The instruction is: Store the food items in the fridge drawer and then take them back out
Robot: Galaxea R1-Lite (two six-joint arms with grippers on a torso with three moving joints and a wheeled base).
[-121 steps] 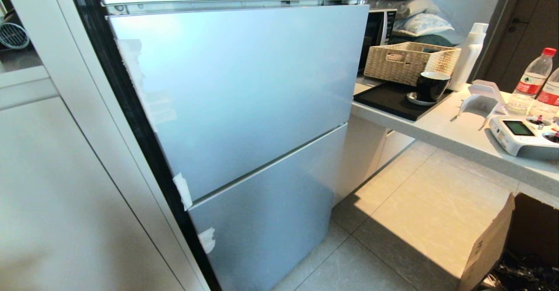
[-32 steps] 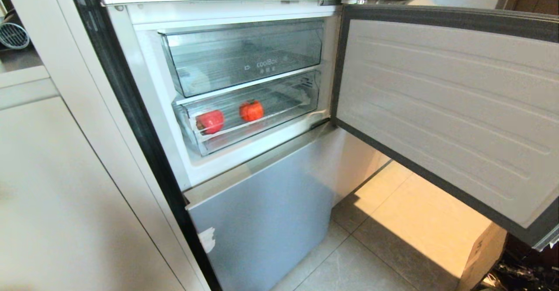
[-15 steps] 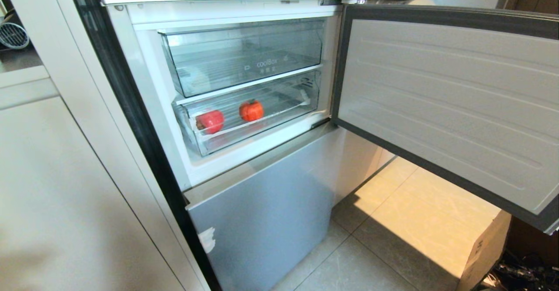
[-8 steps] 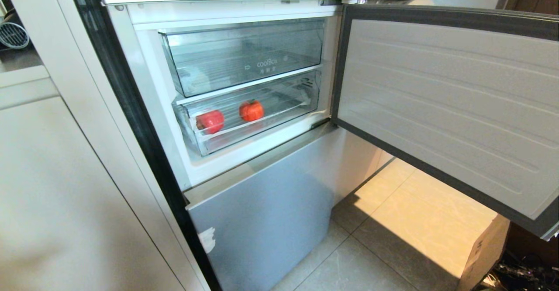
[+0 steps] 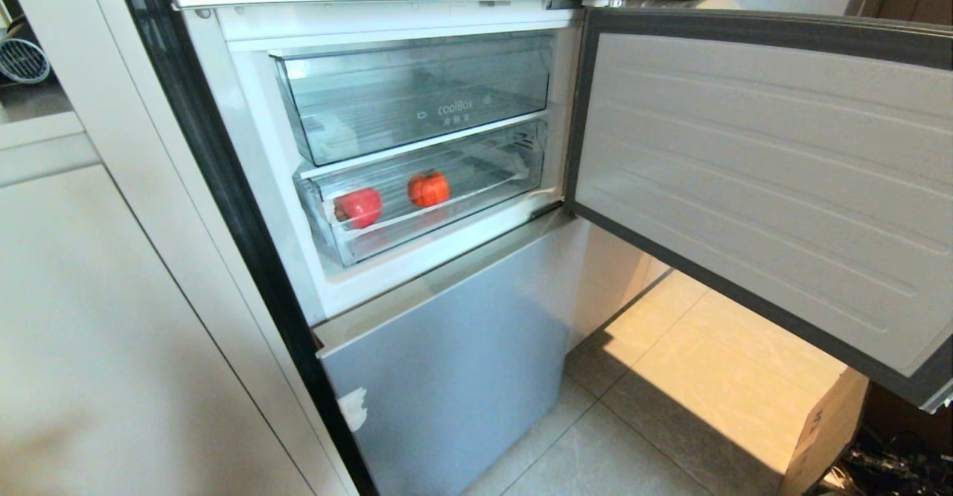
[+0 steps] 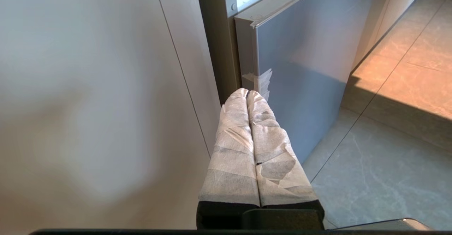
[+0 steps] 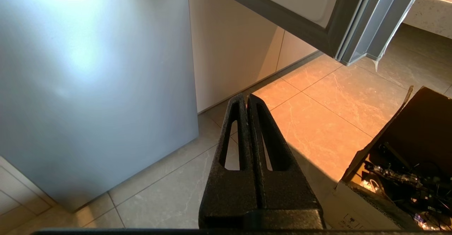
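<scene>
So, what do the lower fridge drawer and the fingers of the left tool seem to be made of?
The lower fridge drawer looks like clear, glossy hard plastic: the two red food items show through its front. The left tool's fingers seem wrapped in matte whitish fabric tape; overlapping strips show.

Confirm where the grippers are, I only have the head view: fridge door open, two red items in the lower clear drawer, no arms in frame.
Observer: The left gripper is low, beside the closed lower fridge door, its wrapped fingers pressed together and holding nothing.
Operator: And the right?
Observer: The right gripper is shut and empty too, hanging over the floor tiles, below the corner of the open fridge door.
Operator: Anything near it that I can't see?
Observer: An open cardboard box beside it holds a tangle of dark cables.
</scene>
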